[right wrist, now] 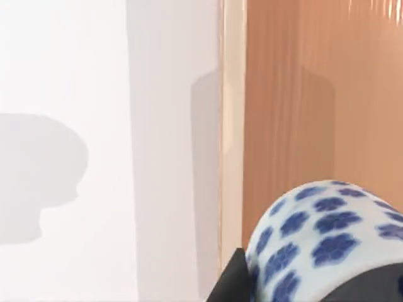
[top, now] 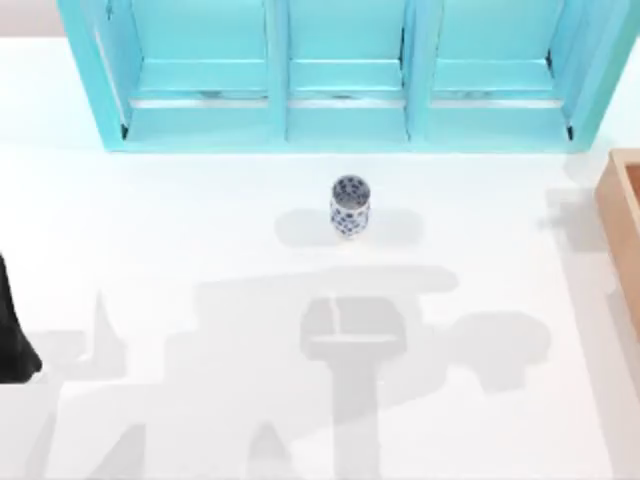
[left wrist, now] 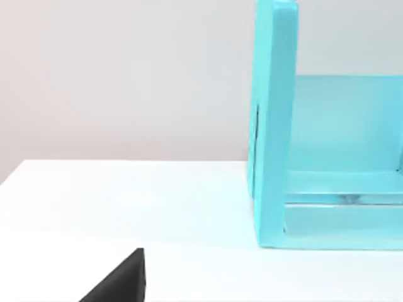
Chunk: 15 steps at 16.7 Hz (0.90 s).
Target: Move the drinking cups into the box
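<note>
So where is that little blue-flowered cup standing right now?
In the top view, one drinking cup stands upright mid-table, just before the turquoise cabinet.

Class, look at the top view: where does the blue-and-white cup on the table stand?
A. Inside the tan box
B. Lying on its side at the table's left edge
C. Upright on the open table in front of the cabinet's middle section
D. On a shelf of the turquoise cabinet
C: the cup stands upright on the white table, in front of the middle bay of the turquoise cabinet, well apart from the box at the right edge.
</note>
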### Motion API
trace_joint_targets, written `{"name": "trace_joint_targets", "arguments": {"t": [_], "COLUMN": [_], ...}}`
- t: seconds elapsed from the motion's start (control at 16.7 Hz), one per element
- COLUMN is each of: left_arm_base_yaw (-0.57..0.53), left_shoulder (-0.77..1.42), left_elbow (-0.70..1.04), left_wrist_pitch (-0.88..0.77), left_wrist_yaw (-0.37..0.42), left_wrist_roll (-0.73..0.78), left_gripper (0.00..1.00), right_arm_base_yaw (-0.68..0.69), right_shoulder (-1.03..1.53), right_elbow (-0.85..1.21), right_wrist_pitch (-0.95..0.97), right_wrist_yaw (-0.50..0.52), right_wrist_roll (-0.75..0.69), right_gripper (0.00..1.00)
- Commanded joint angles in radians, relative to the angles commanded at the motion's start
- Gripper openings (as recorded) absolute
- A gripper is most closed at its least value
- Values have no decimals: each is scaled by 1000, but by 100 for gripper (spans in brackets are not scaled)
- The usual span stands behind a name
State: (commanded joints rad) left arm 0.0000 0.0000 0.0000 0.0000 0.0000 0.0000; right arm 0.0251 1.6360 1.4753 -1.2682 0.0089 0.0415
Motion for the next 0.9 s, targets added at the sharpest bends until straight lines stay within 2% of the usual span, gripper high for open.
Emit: {"name": "trace_joint_targets", "arguments": {"t": [0.3, 0.48, 0.6, 0.9], "left_arm_base_yaw": [0, 0, 0, 0], "left_shoulder": [0, 0, 0, 0], "left_elbow": [0, 0, 0, 0], "left_wrist_pitch": [0, 0, 0, 0], "left_wrist_yaw": [0, 0, 0, 0], "left_wrist_roll": [0, 0, 0, 0], "left_gripper": [100, 100, 100, 100], "right_arm_base_yaw": [-344, -480, -522, -524], "right_shoulder": [-252, -361, -395, -395], "right_elbow": [-235, -335, -368, -369], "right_wrist_pitch": [-1, 1, 3, 4], "right_wrist_yaw": [-63, -87, -95, -95], "right_wrist_roll": [-345, -482, -524, -527], "right_gripper": [0, 0, 0, 0]}}
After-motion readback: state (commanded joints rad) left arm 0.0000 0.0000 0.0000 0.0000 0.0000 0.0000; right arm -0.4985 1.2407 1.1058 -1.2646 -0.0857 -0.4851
